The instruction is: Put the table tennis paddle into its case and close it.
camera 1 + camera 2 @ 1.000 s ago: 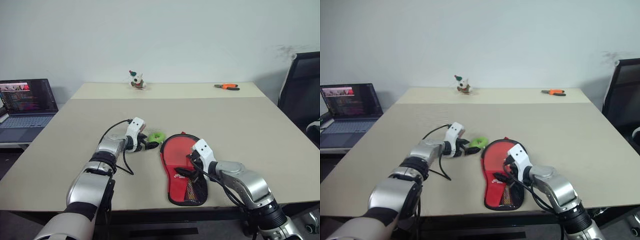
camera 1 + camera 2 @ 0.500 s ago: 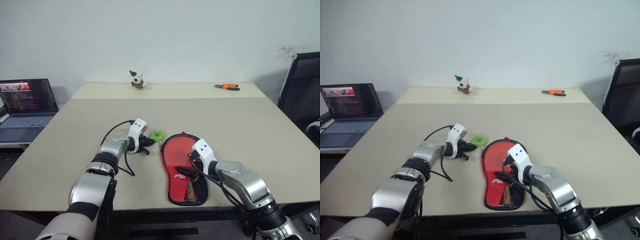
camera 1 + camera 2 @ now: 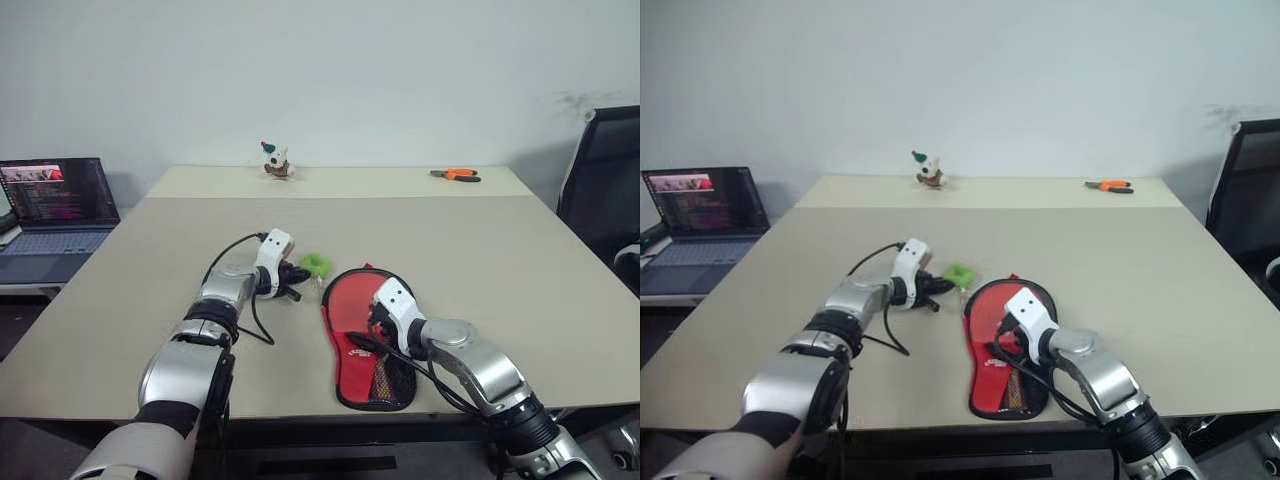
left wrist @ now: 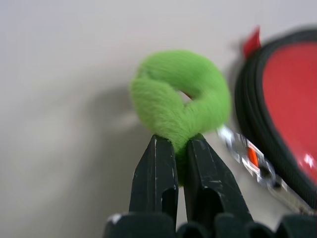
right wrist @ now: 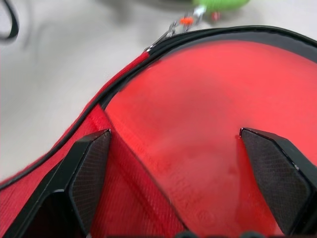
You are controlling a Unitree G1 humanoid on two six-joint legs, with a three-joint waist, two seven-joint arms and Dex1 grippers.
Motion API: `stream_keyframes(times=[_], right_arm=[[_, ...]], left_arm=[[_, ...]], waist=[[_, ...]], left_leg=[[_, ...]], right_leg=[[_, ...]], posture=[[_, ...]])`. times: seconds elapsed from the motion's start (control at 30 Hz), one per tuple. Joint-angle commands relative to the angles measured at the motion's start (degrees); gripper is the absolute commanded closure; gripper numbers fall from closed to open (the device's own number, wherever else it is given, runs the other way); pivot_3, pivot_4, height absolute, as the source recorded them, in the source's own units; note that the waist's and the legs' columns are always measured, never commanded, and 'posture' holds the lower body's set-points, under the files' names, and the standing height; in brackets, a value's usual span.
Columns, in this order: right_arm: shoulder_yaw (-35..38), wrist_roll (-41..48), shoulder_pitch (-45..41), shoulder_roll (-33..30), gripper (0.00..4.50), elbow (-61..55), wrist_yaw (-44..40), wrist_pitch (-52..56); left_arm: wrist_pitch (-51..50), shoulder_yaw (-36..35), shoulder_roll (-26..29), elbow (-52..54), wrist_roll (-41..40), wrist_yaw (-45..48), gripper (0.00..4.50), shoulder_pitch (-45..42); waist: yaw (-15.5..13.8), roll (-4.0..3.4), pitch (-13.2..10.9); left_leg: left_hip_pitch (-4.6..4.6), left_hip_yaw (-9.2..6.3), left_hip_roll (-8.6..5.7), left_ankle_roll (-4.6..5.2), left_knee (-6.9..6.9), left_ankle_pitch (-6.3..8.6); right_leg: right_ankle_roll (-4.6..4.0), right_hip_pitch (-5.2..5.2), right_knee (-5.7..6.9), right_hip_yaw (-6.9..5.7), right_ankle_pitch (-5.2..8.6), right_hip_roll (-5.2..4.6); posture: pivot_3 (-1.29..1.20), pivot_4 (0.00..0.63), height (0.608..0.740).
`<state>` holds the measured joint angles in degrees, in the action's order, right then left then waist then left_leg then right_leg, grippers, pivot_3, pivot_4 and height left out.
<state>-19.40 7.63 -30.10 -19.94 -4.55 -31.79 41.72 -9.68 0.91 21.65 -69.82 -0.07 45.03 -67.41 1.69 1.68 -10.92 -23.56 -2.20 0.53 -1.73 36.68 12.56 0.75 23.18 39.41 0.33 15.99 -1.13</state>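
Observation:
The case (image 3: 362,378) lies flat on the table, red with a white logo and black mesh at its near end. Inside its black zip rim the paddle's smooth red face (image 5: 213,114) shows. My right gripper (image 3: 368,342) hovers open just above that face, one finger (image 5: 84,168) on each side of it. The lime-green fob (image 4: 181,96) hangs on a short metal chain (image 4: 247,154) from the case's far end. My left gripper (image 3: 292,282) is shut on the fob (image 3: 316,264), pinching its near edge, slightly off the table.
An open laptop (image 3: 55,205) stands off the table's left side. A small toy figure (image 3: 273,160) and orange pliers (image 3: 455,174) lie at the far edge. A black chair (image 3: 600,180) stands at the right.
My left gripper, open beside the fob a second ago, has shut on it and lifted it a little. The right gripper has stayed over the case, its wrist rolling slightly.

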Motion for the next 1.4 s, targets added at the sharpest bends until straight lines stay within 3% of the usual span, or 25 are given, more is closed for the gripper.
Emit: stream_keyframes(times=[0.03,0.23,0.5,0.8,1.4], right_arm=[[-2.31,-1.43,2.64,-2.14,0.00,2.02,-1.90,3.04],[-3.40,-0.46,4.54,-2.79,0.00,0.82,-3.86,5.56],[-5.79,-3.72,3.86,-2.05,0.00,7.65,-3.64,3.87],[-4.28,-4.25,2.35,0.75,0.00,15.00,-3.03,1.37],[-5.60,-4.06,11.15,-1.33,0.00,2.07,-2.06,8.11]], left_arm=[[3.57,0.87,-0.05,-1.77,2.92,-5.40,4.49,-4.30],[5.92,2.05,-3.16,-5.76,6.91,-12.42,4.49,-7.29],[8.38,4.41,-7.67,-7.59,12.24,-18.36,4.49,-8.46],[9.70,7.75,-9.46,-8.56,18.09,-23.00,4.49,-5.23],[12.74,9.96,-12.38,-9.17,24.45,-30.99,4.49,-8.96]], waist=[[-0.01,0.02,0.01],[-0.02,0.22,0.15],[0.03,0.55,0.61],[0.22,0.66,1.11],[-0.05,0.72,1.29]], left_leg=[[0.00,-0.01,-0.01,0.00,0.08,0.00],[0.13,0.00,-0.06,0.00,0.29,0.00],[0.32,0.07,-0.06,-0.01,0.27,0.00],[1.88,0.01,0.08,-0.03,0.04,0.03],[1.66,0.06,0.09,-0.27,-0.11,0.26]], right_leg=[[0.00,0.00,0.08,-0.01,0.00,0.00],[0.05,-0.06,0.44,0.01,0.00,0.00],[0.06,-0.18,0.49,0.09,0.01,0.01],[0.46,-1.93,-0.28,0.00,0.12,0.06],[0.74,-1.84,-0.66,0.12,0.09,-0.01]], posture=[[0.00,0.150,0.740],[0.00,0.150,0.740],[0.00,0.150,0.740],[0.00,0.150,0.740],[0.00,0.150,0.740]])
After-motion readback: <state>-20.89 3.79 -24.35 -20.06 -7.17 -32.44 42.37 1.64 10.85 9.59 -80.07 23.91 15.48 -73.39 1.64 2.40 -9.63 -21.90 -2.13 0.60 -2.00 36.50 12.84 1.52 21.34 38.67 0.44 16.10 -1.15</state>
